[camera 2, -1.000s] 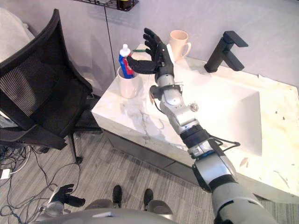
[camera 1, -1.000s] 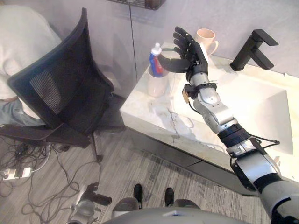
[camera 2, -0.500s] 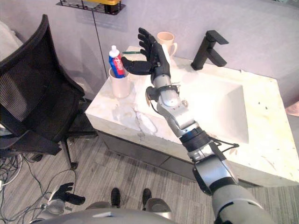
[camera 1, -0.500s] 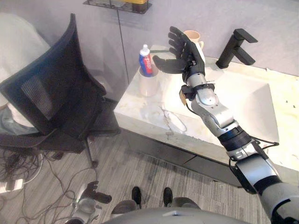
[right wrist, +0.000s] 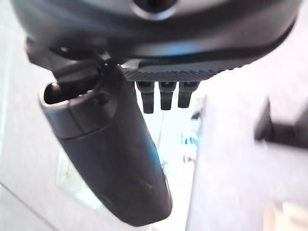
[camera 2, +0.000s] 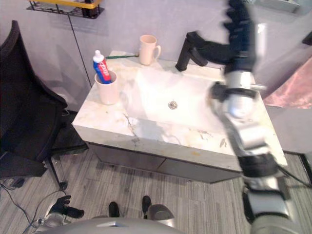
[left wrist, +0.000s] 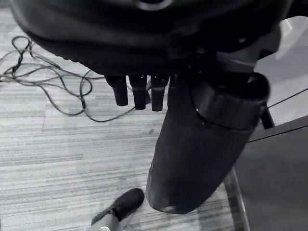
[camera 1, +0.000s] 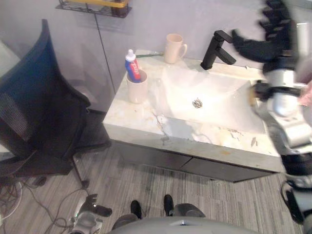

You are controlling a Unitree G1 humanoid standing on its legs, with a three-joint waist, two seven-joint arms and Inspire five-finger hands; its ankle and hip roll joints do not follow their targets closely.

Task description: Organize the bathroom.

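A white cup [camera 1: 137, 88] stands on the left end of the marble counter [camera 1: 146, 122] with a red, white and blue toothpaste tube [camera 1: 132, 65] upright in it. Behind it a green toothbrush [camera 1: 148, 55] lies flat beside a beige mug [camera 1: 174, 48]. My right hand [camera 1: 272, 40] is raised in the air to the right of the black faucet [camera 1: 217, 48], open with fingers spread, holding nothing. My left hand [camera 1: 90, 213] hangs low over the floor, fingers [left wrist: 136, 91] relaxed and empty.
The basin [camera 1: 229, 100] with its drain [camera 1: 197, 103] fills the counter's middle. A black mesh chair [camera 1: 34, 126] stands to the left of the counter. A wire wall shelf [camera 1: 92, 7] hangs above. Pink cloth [camera 2: 292, 87] shows at the right.
The camera has swung right, so the whole scene has shifted left. My right hand has moved from beside the toothpaste cup across to the right of the faucet, staying open.
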